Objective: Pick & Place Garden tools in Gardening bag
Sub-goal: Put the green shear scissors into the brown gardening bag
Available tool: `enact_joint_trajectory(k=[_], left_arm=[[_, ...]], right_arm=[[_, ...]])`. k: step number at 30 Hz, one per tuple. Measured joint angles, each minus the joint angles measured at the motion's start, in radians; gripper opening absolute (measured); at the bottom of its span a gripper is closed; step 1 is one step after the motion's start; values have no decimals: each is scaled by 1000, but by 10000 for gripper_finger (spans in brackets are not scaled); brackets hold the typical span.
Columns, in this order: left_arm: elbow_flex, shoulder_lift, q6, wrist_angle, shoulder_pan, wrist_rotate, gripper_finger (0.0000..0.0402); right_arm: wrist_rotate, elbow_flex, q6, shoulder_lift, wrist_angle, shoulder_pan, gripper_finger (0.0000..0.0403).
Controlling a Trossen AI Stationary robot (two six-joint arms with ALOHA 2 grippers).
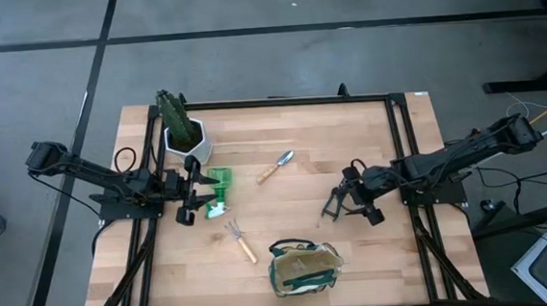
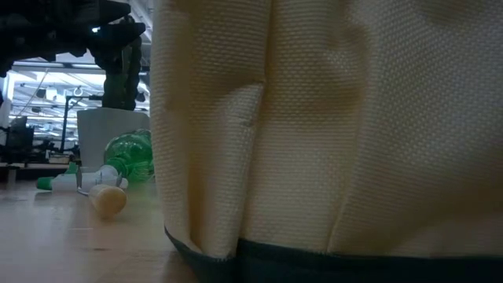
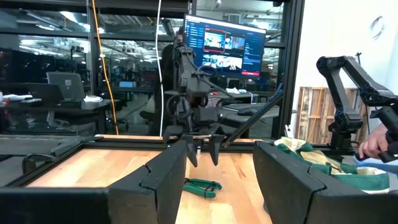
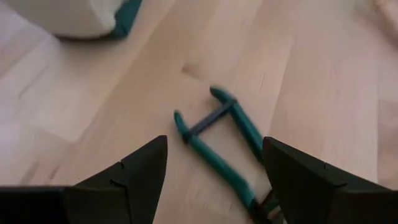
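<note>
Your gardening bag (image 1: pixel 304 269) is sitting at the near edge of the table, about the middle, mouth up. You can't tell from the high view whether anything's inside; in the low view its beige cloth (image 2: pixel 330 126) is filling most of the picture.

The tools are all lying out on the wood:
- pruning shears (image 1: pixel 333 205) right of centre, green handles spread apart in the right wrist view (image 4: pixel 221 146)
- trowel (image 1: pixel 276 165) toward the far side, about the middle
- pronged rake (image 1: pixel 240 240) just left of the bag and a bit farther back
- green-and-white item (image 1: pixel 217 188) on the left, beside the white pot (image 1: pixel 186 137) with the cactus

Your right gripper (image 1: pixel 354 197) is hanging right over the shears with its fingers (image 4: pixel 130 171) spread wide, holding nothing. The handles are lying between and ahead of the fingertips, and the fingers aren't touching them.

Your left gripper (image 1: pixel 193 189) is sitting on the left, just beside the green-and-white item, fingers (image 3: pixel 165 174) released and wide too, gripping nothing.

A person's hand (image 3: pixel 373 144) is showing at the edge of the left wrist view, beyond the table.
</note>
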Motion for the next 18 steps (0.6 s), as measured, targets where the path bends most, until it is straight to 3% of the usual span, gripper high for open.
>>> enact_joint_trajectory(k=[18], left_arm=[[0, 0, 0, 0, 0, 0, 182]], right_arm=[[22, 0, -96, 216, 108, 0, 265]])
